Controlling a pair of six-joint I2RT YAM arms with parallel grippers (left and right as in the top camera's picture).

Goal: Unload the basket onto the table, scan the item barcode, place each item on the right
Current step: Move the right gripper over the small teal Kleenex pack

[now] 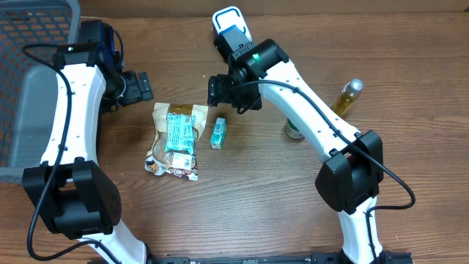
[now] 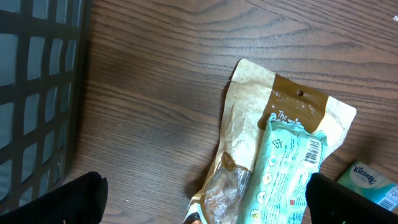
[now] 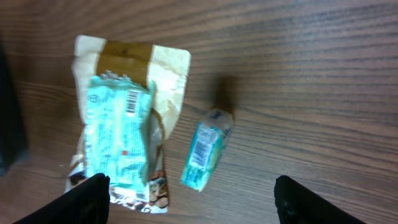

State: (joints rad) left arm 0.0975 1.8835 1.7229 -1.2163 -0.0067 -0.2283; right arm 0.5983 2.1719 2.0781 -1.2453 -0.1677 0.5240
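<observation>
A beige snack pouch lies flat on the wooden table, with a teal packet on top of it whose barcode faces up. A small teal tissue pack lies just right of the pouch, also with a barcode showing. My right gripper hovers open above the tissue pack, and nothing is between its fingertips. My left gripper is open too, up and to the left of the pouch. Both hold nothing.
A dark mesh basket fills the far left. A yellow bottle and a small can stand to the right, behind my right arm. A white, blue-edged device sits at the back centre.
</observation>
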